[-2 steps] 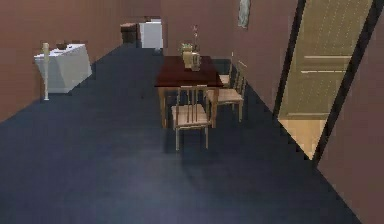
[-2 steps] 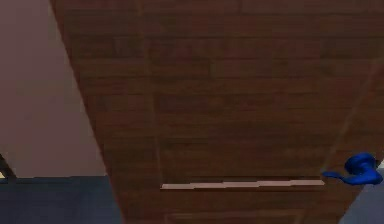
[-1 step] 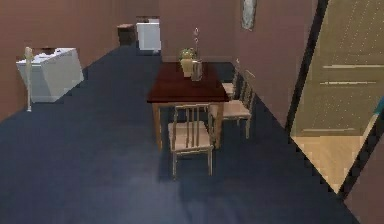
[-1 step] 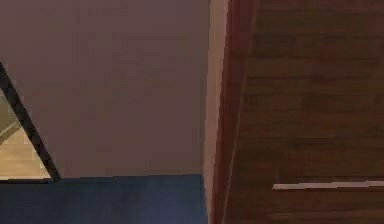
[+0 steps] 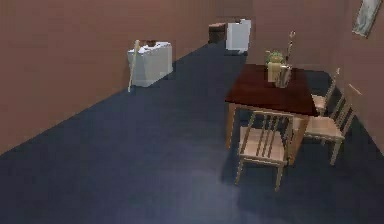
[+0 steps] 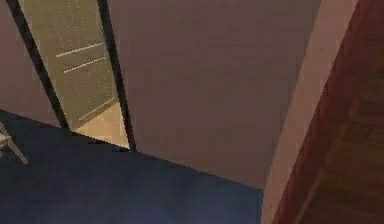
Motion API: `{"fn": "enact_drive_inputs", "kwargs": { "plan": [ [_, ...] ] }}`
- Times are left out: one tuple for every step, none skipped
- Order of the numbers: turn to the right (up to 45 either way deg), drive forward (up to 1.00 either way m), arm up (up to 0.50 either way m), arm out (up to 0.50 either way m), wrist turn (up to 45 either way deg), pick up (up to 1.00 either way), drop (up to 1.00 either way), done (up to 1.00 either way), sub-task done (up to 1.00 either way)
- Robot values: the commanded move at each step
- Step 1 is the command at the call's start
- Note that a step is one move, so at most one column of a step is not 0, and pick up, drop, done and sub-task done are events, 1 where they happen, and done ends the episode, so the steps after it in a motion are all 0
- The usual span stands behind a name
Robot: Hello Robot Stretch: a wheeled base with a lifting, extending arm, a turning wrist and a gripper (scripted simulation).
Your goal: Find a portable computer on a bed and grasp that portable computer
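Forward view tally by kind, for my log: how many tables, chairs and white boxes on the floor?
Table: 1
Chairs: 3
White boxes: 2
Total: 6

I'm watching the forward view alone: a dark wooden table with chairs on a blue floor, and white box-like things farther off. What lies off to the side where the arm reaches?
Observer: In the arm side view, a doorway with a dark frame stands in a plain wall.
Operator: Where does it lead?
Observer: Just past the threshold lies a pale tan floor, so it looks like another room.
Operator: Anything else on that side?
Observer: A reddish-brown wooden surface rises along that view's right edge; I cannot tell what it belongs to.
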Motion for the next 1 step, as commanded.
{"fn": "enact_drive_inputs", "kwargs": {
  "plan": [
    [0.0,1.0,0.0,0.0,0.0,0.0,0.0,0.0,0.0]
  ]
}}
